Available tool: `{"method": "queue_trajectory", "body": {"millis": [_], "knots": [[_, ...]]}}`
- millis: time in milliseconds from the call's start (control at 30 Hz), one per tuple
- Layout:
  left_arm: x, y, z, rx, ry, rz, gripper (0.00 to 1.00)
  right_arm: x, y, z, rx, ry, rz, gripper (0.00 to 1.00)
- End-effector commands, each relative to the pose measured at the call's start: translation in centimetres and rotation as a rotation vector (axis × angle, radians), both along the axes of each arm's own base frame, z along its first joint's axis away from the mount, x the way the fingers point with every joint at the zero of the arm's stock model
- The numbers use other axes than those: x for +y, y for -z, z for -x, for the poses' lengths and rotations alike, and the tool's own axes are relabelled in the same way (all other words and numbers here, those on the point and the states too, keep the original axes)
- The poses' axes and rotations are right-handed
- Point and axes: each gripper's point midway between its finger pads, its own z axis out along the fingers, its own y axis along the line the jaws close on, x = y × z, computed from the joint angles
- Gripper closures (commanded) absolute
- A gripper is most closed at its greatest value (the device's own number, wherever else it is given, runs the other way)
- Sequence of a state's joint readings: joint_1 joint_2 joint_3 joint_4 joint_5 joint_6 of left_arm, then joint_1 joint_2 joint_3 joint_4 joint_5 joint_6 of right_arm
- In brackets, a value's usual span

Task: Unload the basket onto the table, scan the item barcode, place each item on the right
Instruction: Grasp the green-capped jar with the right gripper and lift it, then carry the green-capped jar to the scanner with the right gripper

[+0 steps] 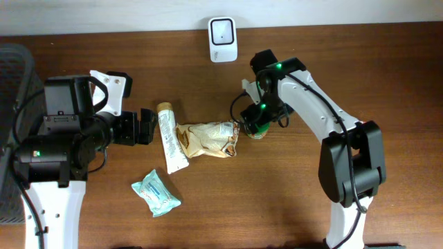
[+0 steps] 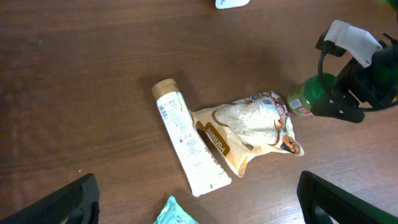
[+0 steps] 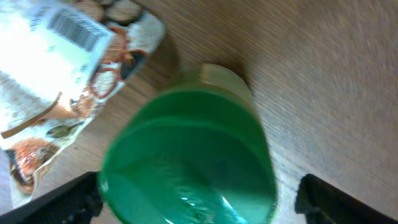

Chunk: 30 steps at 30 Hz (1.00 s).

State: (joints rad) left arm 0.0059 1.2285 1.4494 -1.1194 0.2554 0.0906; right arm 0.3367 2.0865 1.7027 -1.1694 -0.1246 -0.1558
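A green bottle [image 1: 257,130] stands on the wooden table beside a crumpled snack bag [image 1: 208,138]. My right gripper [image 1: 255,126] is down around the bottle with its jaws wide. In the right wrist view the bottle [image 3: 193,155] fills the space between the fingers, and the right finger [image 3: 329,199] stands clear of it. The bag's barcode [image 3: 74,28] faces up. The white scanner [image 1: 223,39] sits at the table's far edge. My left gripper [image 1: 147,126] is open and holds nothing, just left of a cream tube [image 1: 169,138].
A teal packet [image 1: 156,193] lies near the front, below the tube. A dark basket [image 1: 10,104] stands at the left edge. The left wrist view shows the tube [image 2: 186,146], the bag [image 2: 249,127] and the bottle [image 2: 309,99] in a row.
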Motion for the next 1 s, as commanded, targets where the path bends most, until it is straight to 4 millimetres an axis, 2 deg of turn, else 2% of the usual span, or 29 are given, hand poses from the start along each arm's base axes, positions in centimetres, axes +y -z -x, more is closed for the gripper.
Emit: {"method": "queue_trajectory", "body": {"millis": [0, 67, 133, 200, 233, 300, 367, 433, 567, 667, 700, 767, 900, 933, 967], "knots": [[-0.1, -0.2, 0.1, -0.011, 0.019, -0.004, 0.01, 1.9, -0.4, 0.5, 0.057, 0.084, -0.146, 0.02], [-0.1, -0.2, 0.1, -0.011, 0.018, -0.004, 0.01, 3.1, -0.8, 0.2, 0.052, 0.078, -0.218, 0.02], [-0.1, -0.2, 0.1, -0.011, 0.018, -0.003, 0.01, 3.5, -1.1, 0.0, 0.046, 0.075, -0.239, 0.02], [-0.1, -0.2, 0.1, -0.011, 0.019, -0.004, 0.01, 2.6, -1.0, -0.7, 0.029, 0.175, -0.168, 0.02], [-0.1, -0.2, 0.1, -0.011, 0.019, -0.004, 0.01, 1.8, -0.5, -0.9, -0.005, 0.197, -0.075, 0.02], [-0.1, -0.3, 0.1, -0.012, 0.018, -0.003, 0.01, 2.7, -0.3, -0.9, -0.051, 0.158, -0.018, 0.01], [-0.1, -0.2, 0.1, -0.011, 0.019, -0.004, 0.01, 3.3, -0.4, -1.1, -0.069, 0.148, -0.024, 0.1], [-0.1, -0.2, 0.1, -0.011, 0.019, -0.004, 0.01, 2.2, -0.3, -1.9, -0.101, 0.245, 0.031, 0.12], [-0.1, -0.2, 0.1, -0.011, 0.019, -0.004, 0.01, 2.4, -0.2, -2.0, -0.088, 0.407, 0.015, 0.15], [-0.1, -0.2, 0.1, -0.011, 0.019, -0.004, 0.01, 3.2, 0.1, -1.2, -0.026, 0.486, -0.027, 0.15], [-0.1, -0.2, 0.1, -0.011, 0.019, -0.004, 0.01, 3.1, 0.1, -1.1, -0.024, 0.493, -0.025, 0.19], [-0.1, -0.2, 0.1, -0.011, 0.019, -0.004, 0.01, 3.0, 0.1, -0.8, -0.01, 0.51, -0.016, 0.39], [-0.1, -0.2, 0.1, -0.011, 0.019, -0.004, 0.01, 2.7, 0.1, -0.2, 0.012, 0.51, -0.003, 0.41], [-0.1, -0.2, 0.1, -0.011, 0.019, -0.004, 0.01, 2.9, -0.3, 0.0, 0.025, 0.501, -0.013, 0.41], [-0.1, -0.2, 0.1, -0.011, 0.019, -0.004, 0.01, 4.2, -1.7, 0.2, 0.04, 0.417, -0.087, 0.41]]}}
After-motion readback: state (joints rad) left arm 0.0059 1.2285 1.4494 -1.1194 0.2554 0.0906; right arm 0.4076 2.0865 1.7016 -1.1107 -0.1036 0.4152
